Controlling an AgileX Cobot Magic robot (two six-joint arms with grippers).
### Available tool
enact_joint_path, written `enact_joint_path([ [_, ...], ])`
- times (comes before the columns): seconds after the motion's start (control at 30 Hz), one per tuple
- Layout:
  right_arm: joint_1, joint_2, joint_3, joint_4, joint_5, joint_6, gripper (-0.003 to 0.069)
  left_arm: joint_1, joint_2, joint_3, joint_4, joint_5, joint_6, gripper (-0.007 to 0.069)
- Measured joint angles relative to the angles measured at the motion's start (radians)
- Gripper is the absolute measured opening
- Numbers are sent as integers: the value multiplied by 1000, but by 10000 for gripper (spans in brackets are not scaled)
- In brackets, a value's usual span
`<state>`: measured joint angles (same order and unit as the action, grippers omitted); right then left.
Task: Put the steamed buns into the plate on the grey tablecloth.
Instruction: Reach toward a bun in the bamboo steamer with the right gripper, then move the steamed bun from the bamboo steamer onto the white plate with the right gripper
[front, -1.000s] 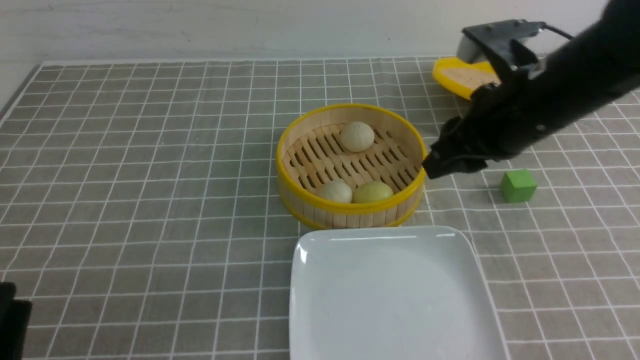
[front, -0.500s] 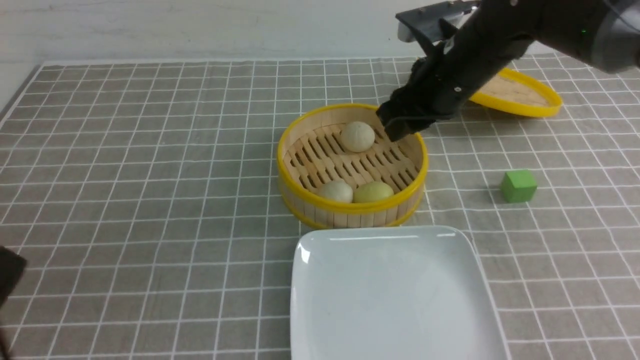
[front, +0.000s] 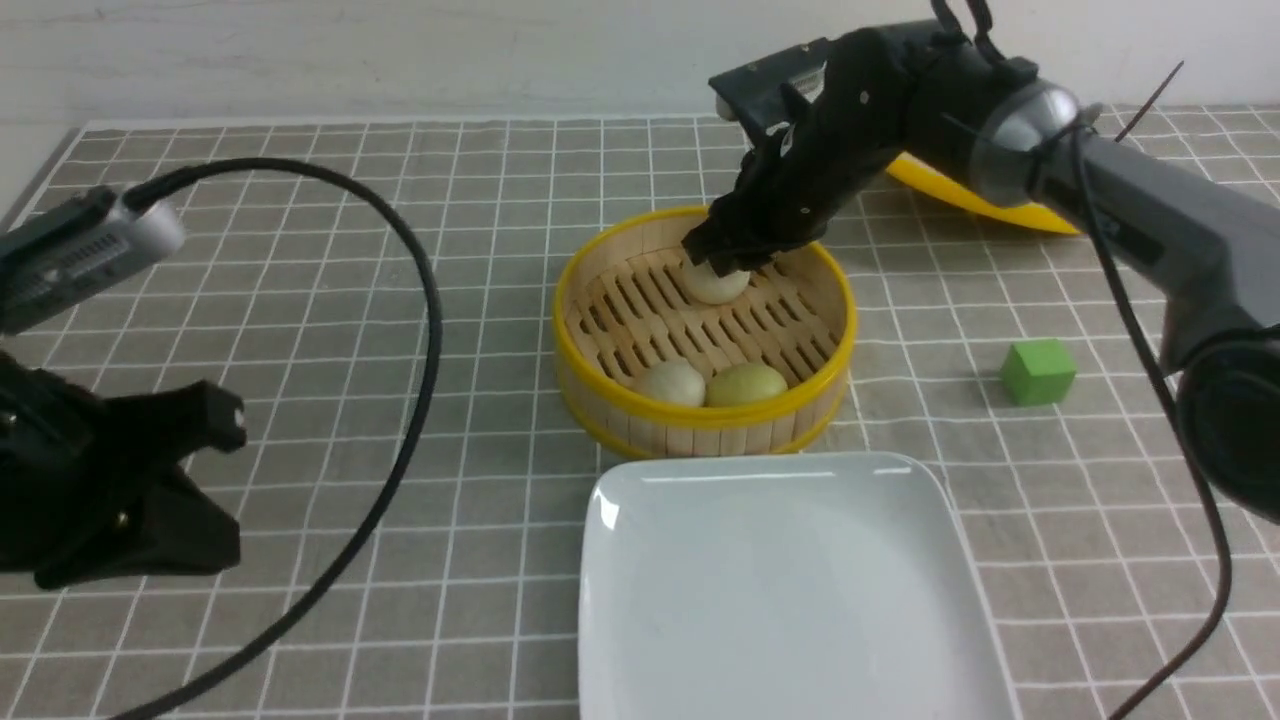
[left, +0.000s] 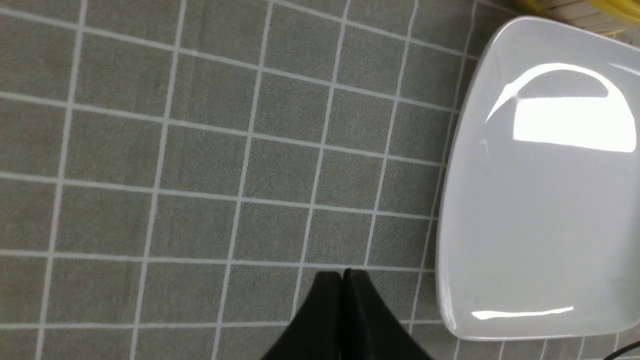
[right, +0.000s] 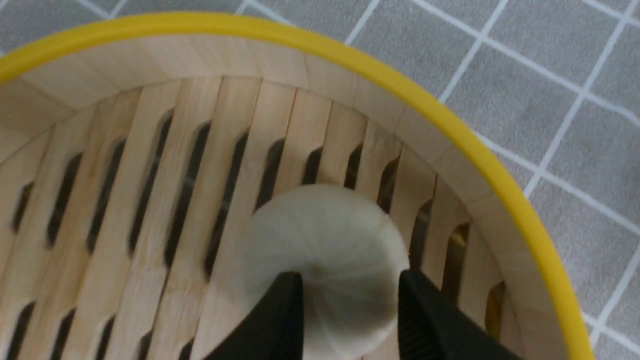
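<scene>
Three steamed buns lie in the yellow-rimmed bamboo steamer (front: 700, 425): an off-white one (front: 718, 287) at the back, another off-white one (front: 670, 383) and a pale yellow one (front: 746, 383) at the front. My right gripper (front: 722, 262) hangs right over the back bun (right: 320, 230), open, its black fingers (right: 285, 310) straddling the bun's top. The white square plate (front: 790, 600) sits empty in front of the steamer on the grey tablecloth (front: 300, 300). My left gripper (left: 342, 274) is shut and empty, well above the cloth to the left of the plate (left: 540, 210).
The steamer's lid (front: 965, 190) lies behind the right arm at the back right. A green cube (front: 1037, 371) sits right of the steamer. The left arm's black cable (front: 425, 300) loops over the cloth on the left.
My right arm swung left from beside the steamer to over the back bun and dropped toward it. The left arm moved into view at the left, its gripper now shut.
</scene>
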<state>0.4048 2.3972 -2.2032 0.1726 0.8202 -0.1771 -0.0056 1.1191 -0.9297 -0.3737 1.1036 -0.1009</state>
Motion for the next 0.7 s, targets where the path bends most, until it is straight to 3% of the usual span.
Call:
enact_joint_path([
  [0.17, 0, 14, -5, 51, -7, 1, 172, 0, 13, -5, -14, -16, 6, 31],
  [0.2, 0, 8, -6, 59, 2, 1, 99, 0, 13, -5, -14, -19, 6, 35],
  [0.27, 1, -12, -11, 63, 41, 4, 22, 0, 13, -5, -14, -19, 7, 38],
  [0.43, 1, -112, -48, 61, 221, 4, 15, 0, 15, -5, -11, -15, 9, 48],
  [0.5, 1, -241, -66, 61, 375, 4, 15, 0, 17, -5, 5, -4, 9, 52],
  [0.7, 1, -513, 50, 54, 419, 84, 15, 0, 19, -5, 29, 0, 9, 55],
])
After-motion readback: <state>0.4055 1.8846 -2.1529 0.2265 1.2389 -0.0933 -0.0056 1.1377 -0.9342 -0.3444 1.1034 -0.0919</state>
